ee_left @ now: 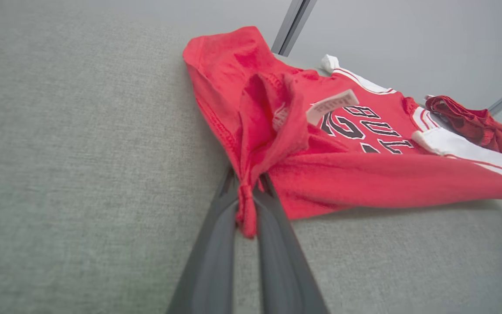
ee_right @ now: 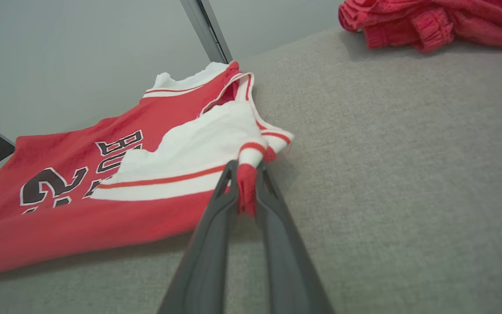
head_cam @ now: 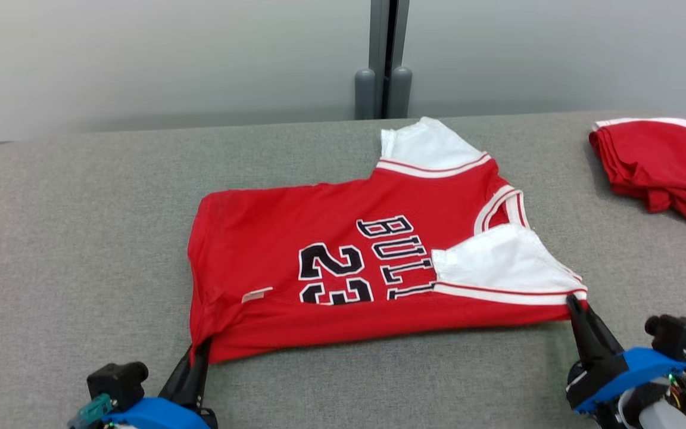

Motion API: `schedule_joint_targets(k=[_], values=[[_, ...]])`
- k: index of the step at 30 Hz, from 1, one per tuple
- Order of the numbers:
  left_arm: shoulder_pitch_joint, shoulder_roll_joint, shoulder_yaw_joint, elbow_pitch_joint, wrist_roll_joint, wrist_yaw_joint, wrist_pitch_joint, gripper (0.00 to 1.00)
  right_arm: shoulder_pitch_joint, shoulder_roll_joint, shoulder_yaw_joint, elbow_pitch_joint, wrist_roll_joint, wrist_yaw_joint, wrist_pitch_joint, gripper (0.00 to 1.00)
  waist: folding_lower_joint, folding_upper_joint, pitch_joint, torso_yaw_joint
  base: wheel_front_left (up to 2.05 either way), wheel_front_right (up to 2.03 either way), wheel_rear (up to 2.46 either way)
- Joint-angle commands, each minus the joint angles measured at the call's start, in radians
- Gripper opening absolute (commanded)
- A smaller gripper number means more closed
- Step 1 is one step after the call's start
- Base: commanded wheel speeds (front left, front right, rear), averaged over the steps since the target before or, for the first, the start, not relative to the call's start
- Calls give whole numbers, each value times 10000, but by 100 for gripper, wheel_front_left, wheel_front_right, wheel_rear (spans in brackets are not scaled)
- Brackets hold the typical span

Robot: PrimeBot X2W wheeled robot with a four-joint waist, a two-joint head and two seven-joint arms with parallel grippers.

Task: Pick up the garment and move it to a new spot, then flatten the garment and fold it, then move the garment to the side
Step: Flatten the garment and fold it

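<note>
The garment (head_cam: 343,262) is a red jersey with white sleeves and black lettering, spread on the grey table with its near long edge folded over the number. My left gripper (head_cam: 201,347) is shut on the hem corner at the jersey's near left; in the left wrist view the red cloth (ee_left: 245,209) is pinched between the two dark fingers (ee_left: 216,244). My right gripper (head_cam: 570,300) is shut on the near right corner by the white sleeve, where the red cloth (ee_right: 246,192) sits bunched between its fingers (ee_right: 277,226). The near edge hangs slightly above the table between both grips.
A second red garment (head_cam: 658,167) lies crumpled at the table's far right. The grey fabric tabletop (head_cam: 81,238) has free room to the left and in front of the jersey. A pale wall with a dark vertical post (head_cam: 386,53) stands behind the table.
</note>
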Motion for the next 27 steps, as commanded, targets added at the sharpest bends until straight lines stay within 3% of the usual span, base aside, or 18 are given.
schedule_joint_targets(k=[1, 11, 12, 13, 14, 15, 19, 27], values=[[346, 188, 72, -295, -51, 156, -1, 0, 583, -143, -180, -432, 112, 2, -47, 0, 1, 1, -89, 55, 0, 0, 0], [2281, 820, 177, -2422, -172, 1271, 314, 0, 3812, 231, -1747, -3423, -214, -2, 971, 0, 1, 1, -329, 274, 0, 0, 0], [2380, 846, 139, -2551, -141, 1341, 360, 13, 4044, 344, -1876, -3651, -310, -2, 1184, 0, 1, 1, -344, 276, 0, 0, 0], [2452, 862, 95, -2650, -72, 1421, 369, 77, 4210, 471, -2045, -3866, -423, -2, 1349, 3, 1, 1, -361, 268, 0, 0, 0], [2492, 861, 58, -2714, -20, 1487, 367, 100, 4347, 569, -2168, -4038, -598, -1, 1507, 39, 1, 1, -376, 263, 0, 0, 0], [2543, 848, 42, -2753, 18, 1532, 352, 100, 4453, 689, -2273, -4190, -744, -1, 1642, 98, 1, 1, -396, 250, 0, 0, 0], [2546, 730, 80, -2730, 264, 1654, 182, 100, 4592, 1118, -2688, -4590, -1288, 2, 1974, 100, 1, 1, -467, 203, 0, 0, 0], [2073, 429, 599, -2864, 1103, 1630, -24, 100, 4030, 1213, -3026, -5078, -2355, 2, 1604, 100, 1, 1, -598, 141, 0, 0, 0]])
